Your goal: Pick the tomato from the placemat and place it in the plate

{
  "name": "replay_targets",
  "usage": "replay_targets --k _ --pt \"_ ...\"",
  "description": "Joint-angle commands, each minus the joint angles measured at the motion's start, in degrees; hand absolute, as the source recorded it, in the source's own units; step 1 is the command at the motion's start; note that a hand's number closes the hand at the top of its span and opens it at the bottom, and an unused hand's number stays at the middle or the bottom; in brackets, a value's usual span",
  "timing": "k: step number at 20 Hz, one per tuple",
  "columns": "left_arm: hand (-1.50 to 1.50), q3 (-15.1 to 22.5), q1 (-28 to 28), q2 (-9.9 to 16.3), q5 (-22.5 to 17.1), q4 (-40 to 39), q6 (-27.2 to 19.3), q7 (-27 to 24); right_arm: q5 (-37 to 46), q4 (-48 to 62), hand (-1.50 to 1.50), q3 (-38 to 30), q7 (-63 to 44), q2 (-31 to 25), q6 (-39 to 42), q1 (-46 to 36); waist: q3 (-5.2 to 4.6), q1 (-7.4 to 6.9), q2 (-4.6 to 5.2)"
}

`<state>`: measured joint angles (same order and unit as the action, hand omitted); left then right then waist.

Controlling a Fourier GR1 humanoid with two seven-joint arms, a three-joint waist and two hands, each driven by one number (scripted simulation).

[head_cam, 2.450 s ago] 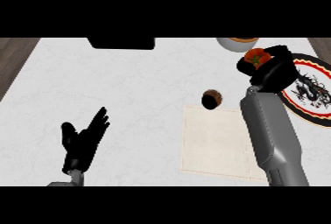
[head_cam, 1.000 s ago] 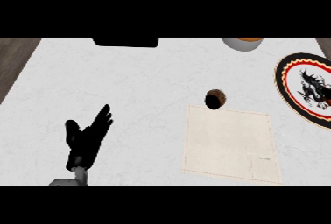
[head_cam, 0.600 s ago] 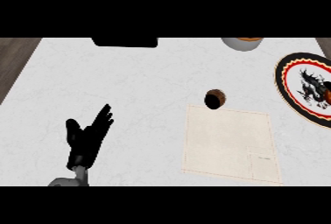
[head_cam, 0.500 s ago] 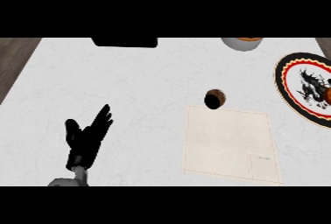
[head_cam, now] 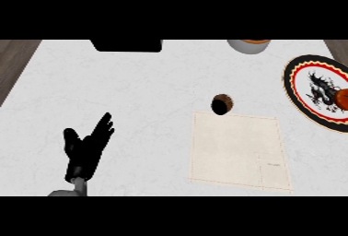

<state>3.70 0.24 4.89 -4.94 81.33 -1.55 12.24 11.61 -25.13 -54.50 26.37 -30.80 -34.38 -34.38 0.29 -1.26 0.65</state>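
The tomato [head_cam: 342,98] shows as a red-orange shape at the right edge, lying on the round plate [head_cam: 303,73] with its black, red and yellow rim and dark dragon figure. The pale beige placemat [head_cam: 236,150] lies bare at the centre right. My left hand [head_cam: 86,150] rests open at the lower left, fingers pointing up, far from the plate. My right hand appears nowhere in the head view.
A small dark brown cup-like object [head_cam: 222,104] stands just off the placemat's top left corner. A grey bowl [head_cam: 248,45] sits at the far edge, and a black block [head_cam: 127,45] at the back left. Dark wood borders the white counter [head_cam: 136,92] on both sides.
2.5 s ago my right arm reached over the plate with the tomato in its hand; it has since withdrawn out of view, and the tomato lies on the plate. The left hand stays still.
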Motion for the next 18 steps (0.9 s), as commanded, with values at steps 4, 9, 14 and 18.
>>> replay_targets --k 4,9,14,18 --pt "0.0 -1.6 -1.9 0.3 0.4 -0.8 -0.9 1.5 -4.6 -1.1 -1.5 2.7 2.9 0.8 12.3 5.7 -0.28 1.27 -0.65" --pt "0.0 -1.9 1.6 1.6 -0.7 2.5 1.4 1.7 -6.1 -8.8 -1.5 6.6 3.2 6.8 14.6 13.4 -0.33 1.46 -0.81" --pt "0.0 -2.2 3.2 1.2 -1.7 1.0 3.3 -1.1 -5.4 -23.9 -1.5 11.6 -1.9 13.1 12.9 22.8 -0.37 1.7 -0.84" --pt "0.0 -2.2 1.4 0.2 0.7 0.9 0.1 -0.2 -3.6 -40.9 -1.5 16.9 -13.4 17.7 10.8 30.0 -0.38 1.73 -0.84"
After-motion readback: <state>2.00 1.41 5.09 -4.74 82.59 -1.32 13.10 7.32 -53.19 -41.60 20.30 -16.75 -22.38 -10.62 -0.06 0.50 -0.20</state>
